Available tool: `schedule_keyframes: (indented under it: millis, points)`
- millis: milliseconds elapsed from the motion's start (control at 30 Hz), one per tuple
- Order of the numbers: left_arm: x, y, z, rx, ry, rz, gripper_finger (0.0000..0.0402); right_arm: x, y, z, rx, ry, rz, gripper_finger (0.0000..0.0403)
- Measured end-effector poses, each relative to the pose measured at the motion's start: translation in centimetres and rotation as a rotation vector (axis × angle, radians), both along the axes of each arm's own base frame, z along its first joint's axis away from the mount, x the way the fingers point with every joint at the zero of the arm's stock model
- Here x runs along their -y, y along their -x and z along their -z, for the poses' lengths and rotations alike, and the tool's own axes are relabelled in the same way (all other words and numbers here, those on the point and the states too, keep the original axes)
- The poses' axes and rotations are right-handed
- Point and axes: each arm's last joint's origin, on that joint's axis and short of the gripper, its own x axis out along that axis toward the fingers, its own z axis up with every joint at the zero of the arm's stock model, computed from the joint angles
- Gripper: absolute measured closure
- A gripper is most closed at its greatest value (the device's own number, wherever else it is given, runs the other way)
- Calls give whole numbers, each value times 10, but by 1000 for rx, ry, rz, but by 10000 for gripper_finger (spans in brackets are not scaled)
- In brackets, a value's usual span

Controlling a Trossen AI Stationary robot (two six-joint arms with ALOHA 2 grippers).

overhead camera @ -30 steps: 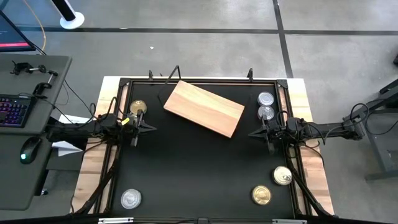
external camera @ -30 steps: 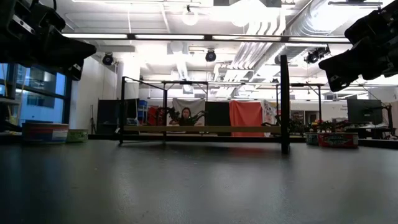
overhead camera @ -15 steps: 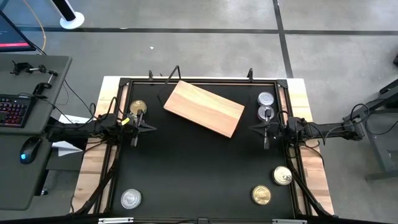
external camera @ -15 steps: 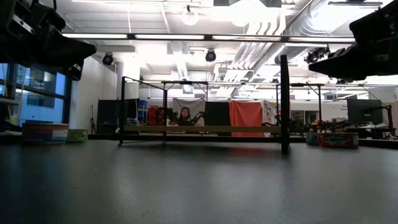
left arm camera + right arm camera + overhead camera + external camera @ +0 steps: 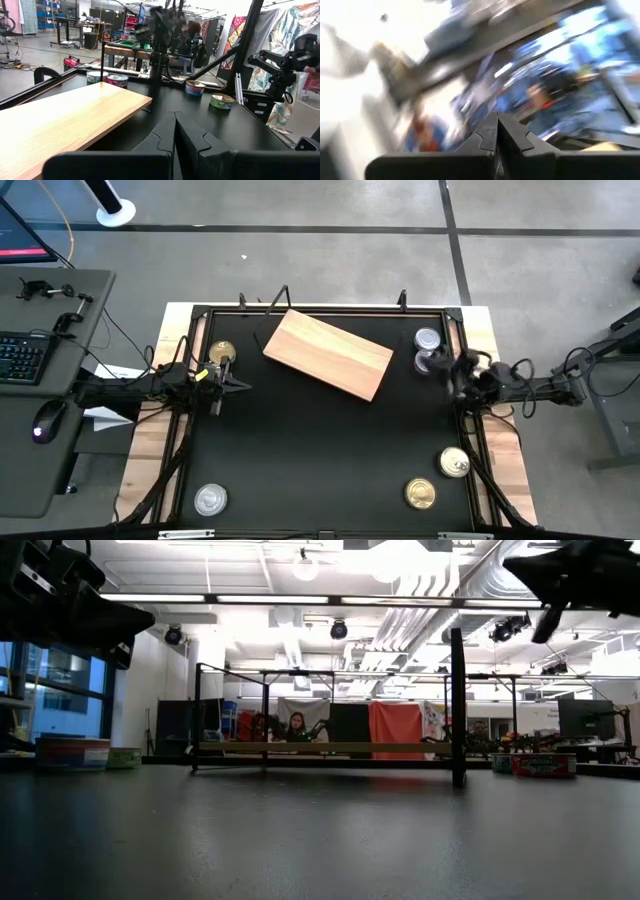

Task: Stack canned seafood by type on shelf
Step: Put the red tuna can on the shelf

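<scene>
Pale grained wooden shelf (image 5: pixel 328 353) lies slantwise on the black table (image 5: pixel 320 450), with round tins scattered about it.
From above, the left gripper (image 5: pixel 222 375) hangs beside a gold-topped tin (image 5: pixel 221 352); the right gripper (image 5: pixel 440 368) is at two silver-topped tins (image 5: pixel 427 340), with two gold-topped tins (image 5: pixel 454 463) and a lone silver tin (image 5: pixel 210 500) nearer the front. The left wrist view shows the left gripper's (image 5: pixel 174 131) dark fingers pressed together, the board just beside them. The right wrist view shows the right gripper's (image 5: pixel 497 131) fingers likewise closed, holding nothing.

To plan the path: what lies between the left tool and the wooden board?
Only bare black table separates left tool from light wooden board, per high view.
</scene>
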Motion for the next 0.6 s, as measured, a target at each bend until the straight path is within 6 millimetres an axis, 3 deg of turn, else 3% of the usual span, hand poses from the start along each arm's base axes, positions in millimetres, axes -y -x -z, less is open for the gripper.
schedule_keyframes:
  millis: [67,133,233,367,467,533,600]
  points:
    - [0,0,0,0,0,0,402,4,3,-11,25,-113,104,402]
    - [0,0,0,0,0,0,402,5,1,-25,-36,-116,142,402]
    - [0,0,0,0,0,0,402,6,-7,-52,-267,-98,233,402]
    - [0,0,0,0,0,0,402,12,-10,-86,-623,-177,542,402]
    - [0,0,0,0,0,0,402,17,-3,-107,-718,-359,711,402]
    - [0,0,0,0,0,0,402,20,4,-119,-765,-575,735,402]
    - [0,0,0,0,0,0,401,22,8,-121,-925,-759,749,402]
